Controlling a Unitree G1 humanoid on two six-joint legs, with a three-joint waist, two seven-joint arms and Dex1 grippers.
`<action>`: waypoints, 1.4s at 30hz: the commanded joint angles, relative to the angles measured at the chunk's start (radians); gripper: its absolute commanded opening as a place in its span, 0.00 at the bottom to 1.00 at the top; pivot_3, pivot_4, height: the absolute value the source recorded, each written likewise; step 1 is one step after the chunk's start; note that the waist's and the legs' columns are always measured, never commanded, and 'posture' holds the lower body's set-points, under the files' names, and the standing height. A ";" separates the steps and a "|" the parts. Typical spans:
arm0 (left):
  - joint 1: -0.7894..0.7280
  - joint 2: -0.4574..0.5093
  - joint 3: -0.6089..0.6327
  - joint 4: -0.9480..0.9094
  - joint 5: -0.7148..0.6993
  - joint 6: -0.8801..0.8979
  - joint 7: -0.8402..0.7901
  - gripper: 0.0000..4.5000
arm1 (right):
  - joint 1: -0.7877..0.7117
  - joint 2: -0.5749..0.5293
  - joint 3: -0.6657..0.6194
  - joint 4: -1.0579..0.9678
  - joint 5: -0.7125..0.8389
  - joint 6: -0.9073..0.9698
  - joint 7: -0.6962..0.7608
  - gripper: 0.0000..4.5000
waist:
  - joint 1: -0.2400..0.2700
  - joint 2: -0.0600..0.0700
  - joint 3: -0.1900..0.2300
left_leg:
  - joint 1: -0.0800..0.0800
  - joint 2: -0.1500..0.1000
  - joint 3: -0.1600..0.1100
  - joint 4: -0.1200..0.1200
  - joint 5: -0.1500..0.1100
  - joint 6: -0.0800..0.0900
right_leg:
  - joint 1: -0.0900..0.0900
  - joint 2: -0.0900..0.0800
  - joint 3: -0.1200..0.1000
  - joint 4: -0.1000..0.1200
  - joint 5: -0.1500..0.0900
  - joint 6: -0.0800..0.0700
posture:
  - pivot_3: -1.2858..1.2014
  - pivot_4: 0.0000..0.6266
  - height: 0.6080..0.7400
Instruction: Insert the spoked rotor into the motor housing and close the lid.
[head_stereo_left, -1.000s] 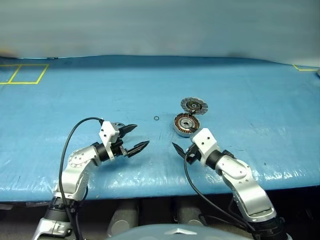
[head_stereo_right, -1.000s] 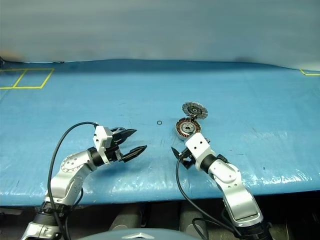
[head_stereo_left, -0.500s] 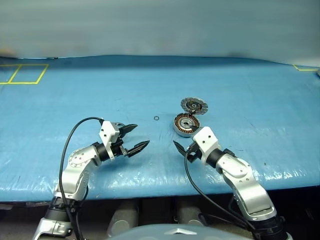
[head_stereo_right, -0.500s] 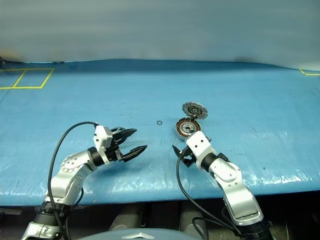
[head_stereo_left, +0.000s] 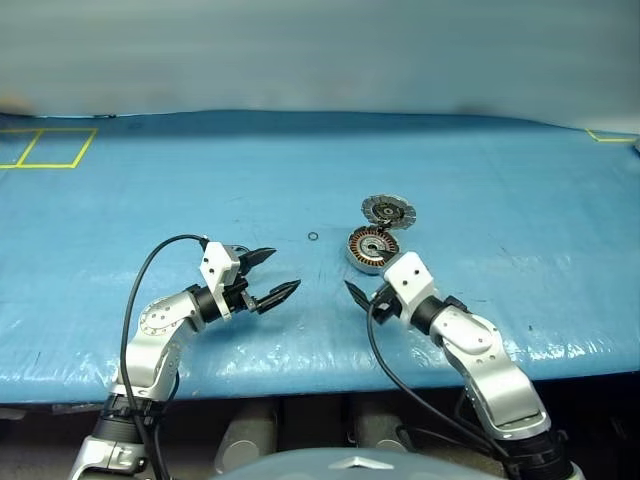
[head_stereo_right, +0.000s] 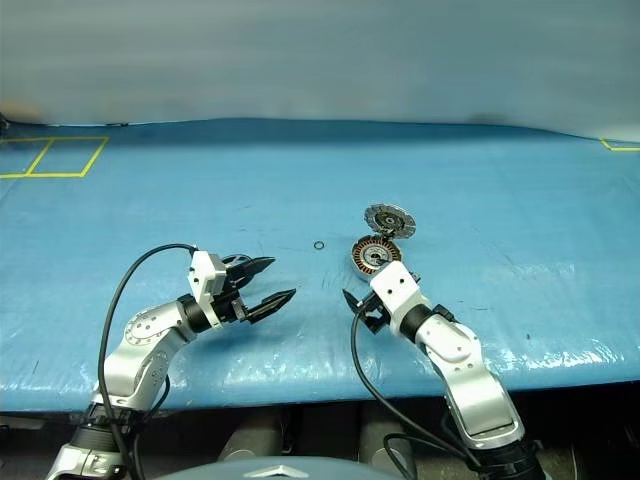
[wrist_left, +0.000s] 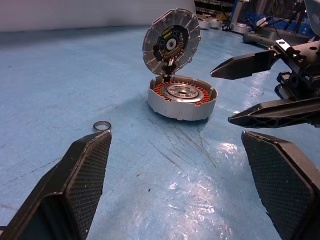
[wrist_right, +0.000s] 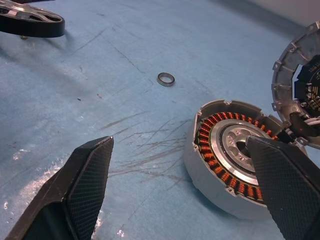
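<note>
- While both grippers hover with fingers spread and empty, the motor housing (head_stereo_left: 373, 248) sits on the blue table (head_stereo_left: 500, 200), copper coils ringing its silver hub.
- Its lid (head_stereo_left: 387, 210) stands tilted open behind it.
- Left gripper (head_stereo_left: 268, 275) and right gripper (head_stereo_left: 362, 298) stay near the table's front.

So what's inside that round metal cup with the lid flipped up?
Inside the motor housing sits a ring of copper-orange coils around a silvery hub. The right claw's finger covers its near edge.

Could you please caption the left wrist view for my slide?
Open left pincer faces the motor housing, its lid raised.
</note>
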 joint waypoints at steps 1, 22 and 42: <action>0.005 -0.001 0.006 -0.043 -0.003 -0.009 0.005 0.99 | -0.013 0.006 -0.005 -0.020 0.006 0.000 -0.003 1.00 | 0.000 0.000 0.000 | 0.000 0.000 0.000 0.000 0.000 0.000 | 0.000 0.000 0.000 0.000 0.000 0.000 | 0.52 0.24 1.00; -0.002 -0.031 -0.018 -0.017 0.005 -0.022 -0.005 0.99 | -0.351 -0.239 0.025 -0.055 0.138 0.517 0.171 1.00 | -0.001 0.000 0.000 | -0.001 0.000 0.001 0.000 0.000 0.000 | -0.001 0.000 0.000 0.000 0.000 0.000 | 0.52 0.24 1.00; 0.060 -0.081 -0.020 -0.016 0.020 -0.066 0.025 0.99 | -0.607 -0.291 0.299 0.222 0.022 0.488 0.294 1.00 | 0.000 0.000 0.001 | -0.002 0.000 0.000 0.000 0.000 0.001 | -0.002 -0.001 -0.001 -0.001 0.001 0.001 | 0.52 0.24 1.00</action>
